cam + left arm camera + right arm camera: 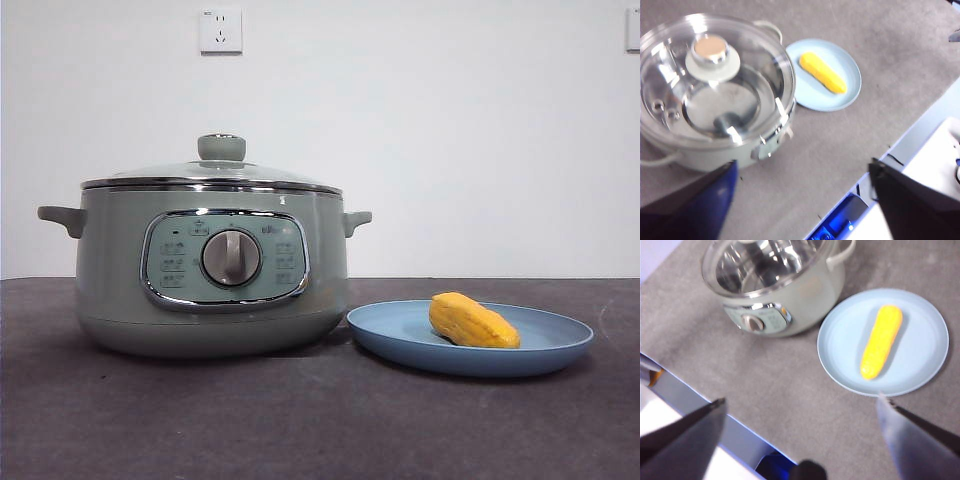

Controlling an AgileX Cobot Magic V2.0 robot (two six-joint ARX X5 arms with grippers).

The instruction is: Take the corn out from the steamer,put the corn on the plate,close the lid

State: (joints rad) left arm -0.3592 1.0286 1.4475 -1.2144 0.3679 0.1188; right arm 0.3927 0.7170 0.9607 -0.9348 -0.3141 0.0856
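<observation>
The yellow corn (473, 320) (822, 72) (881, 341) lies on the light-blue plate (400, 335) (847, 92) (925, 335), to the right of the sage-green steamer (210, 265) (700, 155) (810, 295). The glass lid (215, 172) (715, 80) with its pale-green knob sits shut on the steamer's chrome rim. My left gripper (802, 170) hovers open, high above the table near the steamer's front. My right gripper (800, 402) is also open, high over the table's front edge near the plate. Neither holds anything, and neither arm shows in the front view.
A dark grey mat (300, 420) covers the table. A white wall with a socket (220, 30) stands behind. The table's front edge and white and blue equipment (935, 155) show under both wrist cameras.
</observation>
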